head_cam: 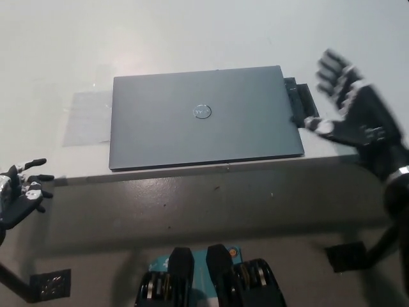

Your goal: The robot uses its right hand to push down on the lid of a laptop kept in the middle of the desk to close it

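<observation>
- Two hands show, one at each side of the picture.
- The laptop (pixel 201 118) lies flat on the desk (pixel 192 32), in the middle, with its gray lid fully down. A round logo (pixel 202 112) sits in the middle of the lid.
- The front edge of the laptop is near the front edge of the desk.
- A black block (pixel 301 102) pokes out from under the right side of the laptop.
- The right hand (pixel 354 115) is black and looks blurry. It is up in the air to the right of the laptop, above the desk, not touching the lid. Its fingers are spread wide and it holds nothing.
- The left hand (pixel 19 192) is at the lower left, at the front edge of the desk. Its fingers are apart and it holds nothing.
- A pale, see-through sheet (pixel 89 118) lies flat on the desk, just left of the laptop.
</observation>
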Robot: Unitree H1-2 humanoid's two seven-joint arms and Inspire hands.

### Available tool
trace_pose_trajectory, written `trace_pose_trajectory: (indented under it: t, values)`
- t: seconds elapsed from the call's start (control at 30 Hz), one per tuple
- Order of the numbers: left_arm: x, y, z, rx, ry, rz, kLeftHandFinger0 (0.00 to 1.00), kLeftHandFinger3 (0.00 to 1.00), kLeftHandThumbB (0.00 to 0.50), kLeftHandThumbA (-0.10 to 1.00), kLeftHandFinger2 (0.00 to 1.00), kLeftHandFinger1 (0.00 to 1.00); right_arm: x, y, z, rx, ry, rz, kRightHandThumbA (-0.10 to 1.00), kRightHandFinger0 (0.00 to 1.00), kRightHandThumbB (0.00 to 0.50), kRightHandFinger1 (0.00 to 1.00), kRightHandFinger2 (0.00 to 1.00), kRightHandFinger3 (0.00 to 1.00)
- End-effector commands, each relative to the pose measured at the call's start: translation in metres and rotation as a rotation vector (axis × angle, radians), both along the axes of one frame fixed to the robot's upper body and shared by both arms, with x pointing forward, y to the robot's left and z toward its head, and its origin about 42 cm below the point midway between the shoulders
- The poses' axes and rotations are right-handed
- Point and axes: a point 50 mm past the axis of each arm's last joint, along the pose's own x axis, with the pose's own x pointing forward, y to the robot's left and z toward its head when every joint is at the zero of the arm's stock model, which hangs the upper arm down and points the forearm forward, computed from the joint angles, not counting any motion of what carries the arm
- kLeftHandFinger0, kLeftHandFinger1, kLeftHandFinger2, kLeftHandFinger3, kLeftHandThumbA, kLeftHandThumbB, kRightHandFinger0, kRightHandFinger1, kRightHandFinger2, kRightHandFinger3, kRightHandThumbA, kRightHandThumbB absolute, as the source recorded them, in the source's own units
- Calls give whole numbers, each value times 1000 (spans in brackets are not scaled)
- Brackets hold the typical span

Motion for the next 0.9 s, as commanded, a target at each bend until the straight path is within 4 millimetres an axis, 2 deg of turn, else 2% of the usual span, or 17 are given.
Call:
trace_pose_trajectory:
  t: [0.0,0.07,0.13,0.27,0.33,0.37,0.4,0.53,0.57,0.6,0.67,0.87]
  values:
    - [-2,9,18,45,-48,9,424,777,9,145,663,532,-23,-23,27,71,-92,-44,1000,1000,412,1000,1000,1000]
    - [-2,9,17,38,-49,9,422,773,10,142,658,518,-36,-35,26,71,-94,-70,1000,1000,408,1000,1000,1000]
    - [-1,9,18,34,-57,10,400,734,11,140,620,502,-45,-43,22,85,-84,-92,1000,1000,363,1000,1000,1000]
    - [-3,9,16,25,-57,9,376,727,1,145,611,487,-59,-54,10,109,-51,-116,1000,1000,361,1000,1000,1000]
    - [-2,9,16,39,-56,16,366,748,7,178,638,494,-69,-61,-6,131,-12,-147,1000,1000,331,1000,1000,1000]
    - [-2,9,16,41,-55,18,366,749,7,183,640,495,-70,-61,-8,136,-7,-151,1000,1000,331,1000,1000,1000]
    - [-2,8,16,40,-52,19,358,741,6,188,636,485,-75,-65,-20,131,30,-172,1000,1000,321,1000,1000,1000]
    - [-2,8,16,45,-56,10,379,760,0,194,651,506,-82,-73,-45,132,104,-216,1000,1000,308,1000,1000,1000]
    - [-2,9,18,46,-57,10,381,762,0,195,651,507,-82,-73,-47,134,109,-218,1000,1000,308,1000,1000,1000]
    - [-2,9,18,43,-55,9,383,768,0,199,658,518,-87,-74,-61,125,142,-232,1000,1000,290,1000,1000,1000]
    - [-2,9,18,33,-51,11,403,778,8,193,671,530,-90,-73,-74,115,170,-262,1000,1000,281,1000,1000,1000]
    - [-1,7,14,16,-50,4,397,782,11,180,660,508,-89,-76,-96,100,207,-276,1000,1000,317,1000,1000,1000]
